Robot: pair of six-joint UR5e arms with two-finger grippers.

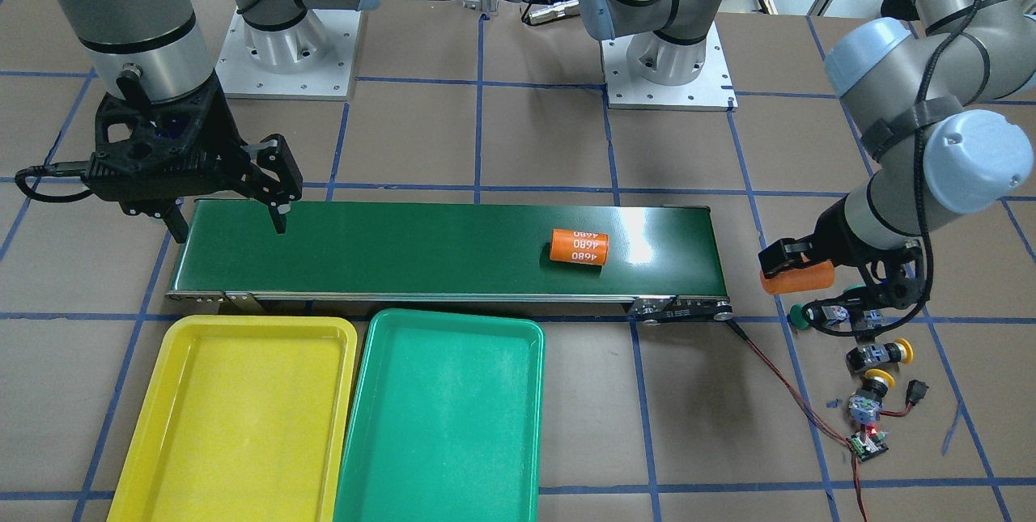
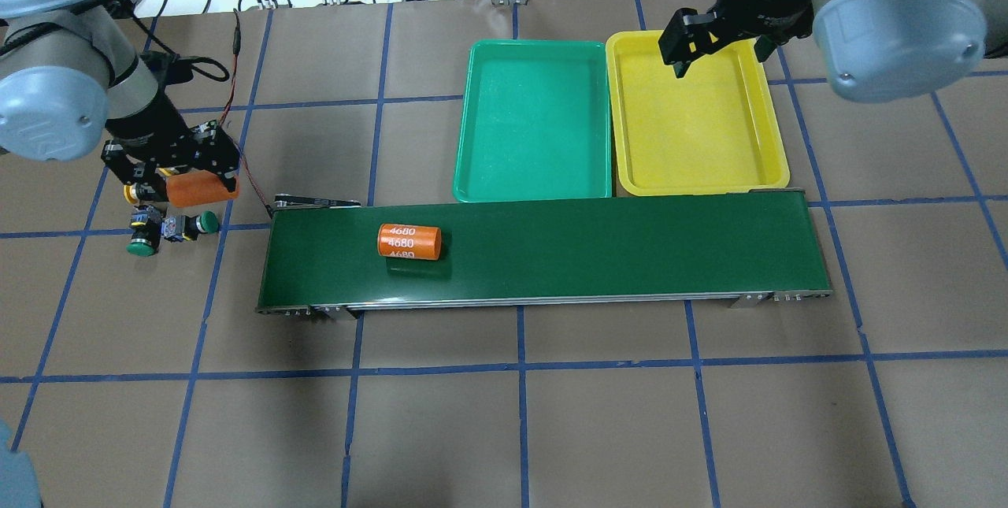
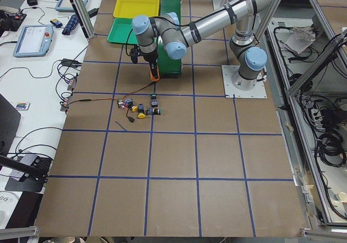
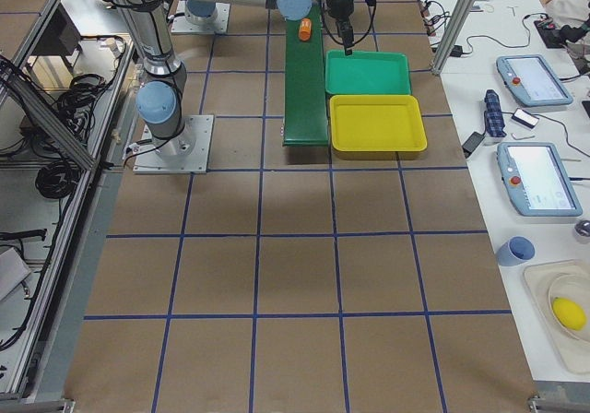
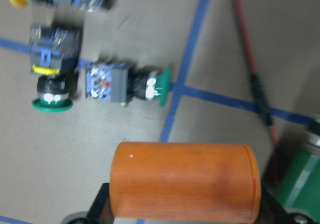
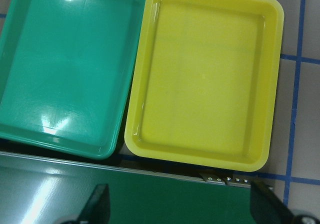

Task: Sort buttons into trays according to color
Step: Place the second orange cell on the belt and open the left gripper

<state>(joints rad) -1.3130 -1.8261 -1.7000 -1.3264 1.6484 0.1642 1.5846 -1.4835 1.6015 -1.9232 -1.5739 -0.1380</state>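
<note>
Two green-capped buttons lie on their sides on the brown table, just beyond my left gripper. That gripper is shut on an orange cylinder and hangs over them. The same green buttons lie off the belt's left end. Two yellow-capped buttons lie close by. The yellow tray and the green tray stand side by side with nothing in them. My right gripper is open and holds nothing, over the yellow tray's far side.
The long dark-green conveyor belt carries an orange cylinder marked 4680. A small circuit board with red wires lies by the buttons. Both arm bases stand behind the belt.
</note>
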